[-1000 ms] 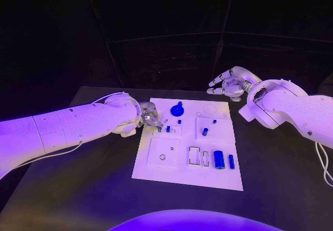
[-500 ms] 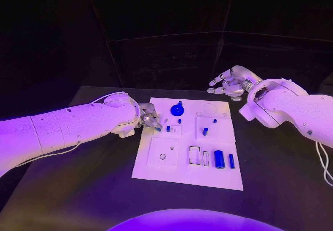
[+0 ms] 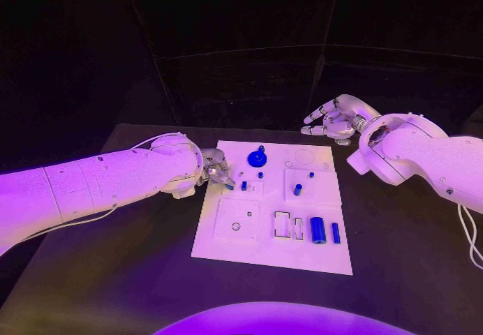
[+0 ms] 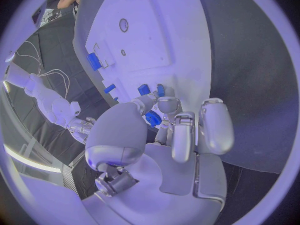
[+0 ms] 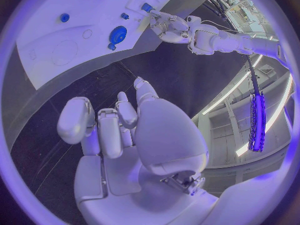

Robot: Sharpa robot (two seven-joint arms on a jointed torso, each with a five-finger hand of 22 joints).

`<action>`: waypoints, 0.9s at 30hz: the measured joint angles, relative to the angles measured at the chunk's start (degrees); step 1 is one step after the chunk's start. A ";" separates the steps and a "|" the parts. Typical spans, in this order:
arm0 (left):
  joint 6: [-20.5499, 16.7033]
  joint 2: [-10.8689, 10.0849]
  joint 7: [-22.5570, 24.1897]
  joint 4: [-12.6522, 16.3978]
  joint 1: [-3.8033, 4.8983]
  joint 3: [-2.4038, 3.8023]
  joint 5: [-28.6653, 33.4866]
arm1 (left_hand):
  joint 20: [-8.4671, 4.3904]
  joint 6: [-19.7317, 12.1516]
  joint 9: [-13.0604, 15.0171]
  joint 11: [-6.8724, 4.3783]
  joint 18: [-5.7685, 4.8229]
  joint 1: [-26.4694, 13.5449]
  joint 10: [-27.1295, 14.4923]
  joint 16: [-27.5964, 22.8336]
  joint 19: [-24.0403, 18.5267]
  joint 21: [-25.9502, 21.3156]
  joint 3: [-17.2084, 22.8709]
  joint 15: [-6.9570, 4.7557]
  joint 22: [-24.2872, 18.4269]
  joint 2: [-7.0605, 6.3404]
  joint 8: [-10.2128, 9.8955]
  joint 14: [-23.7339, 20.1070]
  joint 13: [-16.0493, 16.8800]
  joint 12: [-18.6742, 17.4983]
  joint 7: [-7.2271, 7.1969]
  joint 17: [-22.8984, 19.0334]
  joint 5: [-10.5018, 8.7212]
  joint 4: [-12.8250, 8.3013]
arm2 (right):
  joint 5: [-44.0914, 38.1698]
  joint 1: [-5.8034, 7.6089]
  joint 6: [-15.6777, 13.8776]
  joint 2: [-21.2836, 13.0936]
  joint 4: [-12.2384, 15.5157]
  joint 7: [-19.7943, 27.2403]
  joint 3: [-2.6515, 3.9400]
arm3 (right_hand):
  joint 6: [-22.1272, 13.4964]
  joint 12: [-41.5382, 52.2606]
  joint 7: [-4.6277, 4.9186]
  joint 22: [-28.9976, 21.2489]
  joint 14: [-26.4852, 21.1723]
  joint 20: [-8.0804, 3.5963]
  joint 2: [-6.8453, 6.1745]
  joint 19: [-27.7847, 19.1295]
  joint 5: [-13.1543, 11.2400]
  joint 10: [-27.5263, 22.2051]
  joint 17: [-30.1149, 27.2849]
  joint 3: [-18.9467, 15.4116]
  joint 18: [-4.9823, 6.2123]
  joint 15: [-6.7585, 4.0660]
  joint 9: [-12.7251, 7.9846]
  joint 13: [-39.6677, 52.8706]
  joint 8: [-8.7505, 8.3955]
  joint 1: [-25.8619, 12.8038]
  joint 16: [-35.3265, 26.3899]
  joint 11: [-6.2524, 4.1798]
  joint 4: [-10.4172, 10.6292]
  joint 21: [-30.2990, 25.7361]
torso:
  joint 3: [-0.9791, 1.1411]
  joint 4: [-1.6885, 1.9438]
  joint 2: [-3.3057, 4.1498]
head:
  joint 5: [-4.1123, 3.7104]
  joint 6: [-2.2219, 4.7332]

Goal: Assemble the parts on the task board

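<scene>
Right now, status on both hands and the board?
Left hand pinching a small blue part at the task board's left edge. Right hand open, hovering past the far corner. Nothing in the way.

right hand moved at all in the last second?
No. In the head view the right hand hangs off the far right corner of the task board, at the same spot relative to that corner as before.

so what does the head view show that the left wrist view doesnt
Head view alone: the whole board. Left wrist view: a closer look at the small blue part between the left hand's fingertips. Both: the left hand at the board's edge, and the right hand apart from it.
</scene>
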 measured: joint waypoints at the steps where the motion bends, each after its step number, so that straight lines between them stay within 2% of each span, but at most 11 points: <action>1: 0.00 0.04 -0.03 -0.02 0.00 0.00 -0.02 | 0.00 0.00 0.00 0.00 0.00 -0.01 0.00 0.00 0.00 0.00 0.09 0.00 0.00 -0.01 0.11 0.00 -0.03 0.00 0.00 0.00 0.00 0.09 | 0.00 0.00 0.00 0.00 0.00 0.00 0.00 | 0.00 0.00 0.00 0.00 0.00 0.00 0.00 0.00 0.00 0.00 0.00 0.00 0.00 0.00 0.00 0.00 0.00 0.00 0.00 0.00 0.00 0.00 | 0.00 -0.01 0.00 | -0.01 0.00; 2: 0.00 0.07 -0.05 -0.05 0.00 0.00 -0.03 | 0.00 0.01 0.03 0.00 0.00 -0.21 0.00 0.00 0.00 0.00 0.16 0.00 0.00 -0.20 0.34 0.00 -0.07 0.00 -0.01 0.00 0.00 0.16 | 0.00 0.00 0.00 0.00 0.00 0.00 0.00 | 0.00 0.00 0.00 0.00 0.00 0.00 0.00 0.00 0.00 0.00 0.00 0.00 0.00 0.00 0.00 0.00 0.00 0.00 0.00 0.00 0.00 0.00 | 0.00 -0.01 0.00 | -0.03 0.00; 3: 0.00 0.10 -0.08 -0.08 0.00 0.00 -0.04 | 0.00 0.02 0.14 -0.02 0.00 -0.96 0.02 0.00 0.00 0.00 0.70 0.00 0.00 -0.93 0.68 0.00 -0.07 0.00 -0.02 0.00 0.01 -0.20 | 0.00 0.00 0.00 0.00 -0.01 0.01 0.00 | 0.00 0.00 0.00 0.00 0.00 0.00 0.00 0.00 0.00 0.00 0.00 0.00 0.00 0.00 0.00 0.00 0.00 0.00 0.00 0.00 0.00 0.00 | 0.00 -0.01 0.00 | -0.05 0.00; 5: 0.00 0.21 -0.16 -0.17 0.00 -0.02 -0.04 | 0.00 0.81 0.29 -0.43 0.00 -3.26 0.45 0.00 0.00 0.00 3.19 0.00 0.00 -2.02 0.96 0.00 -0.06 0.00 -0.42 0.00 0.01 -2.56 | 0.00 0.00 0.00 0.01 -0.01 0.01 0.00 | 0.00 0.00 0.00 0.00 0.00 0.00 0.00 0.00 0.00 0.00 0.00 0.00 0.00 0.00 0.00 0.00 0.00 0.00 0.00 0.00 0.00 0.00 | 0.01 -0.01 0.00 | -0.07 0.00; 9: -0.01 0.41 -0.29 -0.36 -0.03 -0.05 0.00 | 0.00 1.45 0.30 -0.60 0.00 -4.95 0.62 0.00 0.00 0.00 2.79 -0.43 0.03 -3.04 1.33 0.00 -0.06 0.00 -1.06 0.00 0.19 -2.40 | 0.00 0.00 0.00 0.02 -0.01 0.01 0.00 | 0.00 0.00 0.00 0.00 0.00 0.00 0.00 0.00 0.00 0.00 0.00 0.00 0.00 0.00 0.00 0.00 0.00 0.00 0.00 0.00 0.00 0.00 | 0.02 -0.02 0.01 | -0.14 -0.02; 15: 0.08 0.77 -0.50 -0.91 -0.04 -0.06 0.13 | -0.40 2.12 0.23 -0.66 0.00 -5.97 0.65 0.00 -0.01 0.00 0.45 -0.43 0.33 -3.55 1.59 0.00 0.10 0.00 -1.35 0.00 0.18 -0.97 | 0.00 0.00 0.00 0.07 -0.01 0.03 0.00 | 0.00 0.00 0.00 0.00 0.00 0.00 0.00 0.00 0.00 0.00 0.00 0.00 0.00 0.00 0.00 0.00 0.00 0.00 0.00 0.00 0.00 0.00 | 0.03 -0.06 0.01 | -0.31 -0.07; 21: 0.40 1.24 -0.62 -1.33 -0.12 -0.10 0.21 | -0.40 2.56 0.23 -0.85 0.00 -6.50 0.84 0.00 -0.01 0.00 -0.82 -0.84 0.68 -3.01 1.98 -0.01 0.19 0.28 -1.40 0.00 0.19 -0.02 | 0.00 0.00 0.01 0.13 -0.01 0.03 0.00 | 0.00 0.00 0.00 0.00 0.00 0.00 0.00 0.00 0.00 0.00 0.00 0.00 0.01 0.00 0.00 -0.07 0.00 0.00 -0.22 0.00 0.00 0.00 | 0.02 -0.07 0.01 | -0.40 -0.08; 27: 0.84 1.54 -0.73 -1.60 -0.17 -0.13 0.31 | -0.40 2.63 0.23 -0.85 0.00 -6.72 0.84 0.00 -0.01 0.00 -1.62 -0.83 0.74 -3.23 2.22 0.00 0.19 0.28 -1.46 0.00 0.19 0.47 | 0.00 0.00 0.02 0.17 -0.09 0.03 0.00 | 0.00 0.00 0.00 0.01 0.00 0.00 0.00 0.00 0.00 0.00 0.00 0.00 0.00 0.00 0.00 -0.07 0.00 0.00 -0.22 0.00 0.00 0.00 | 0.00 -0.07 0.00 | -0.48 -0.15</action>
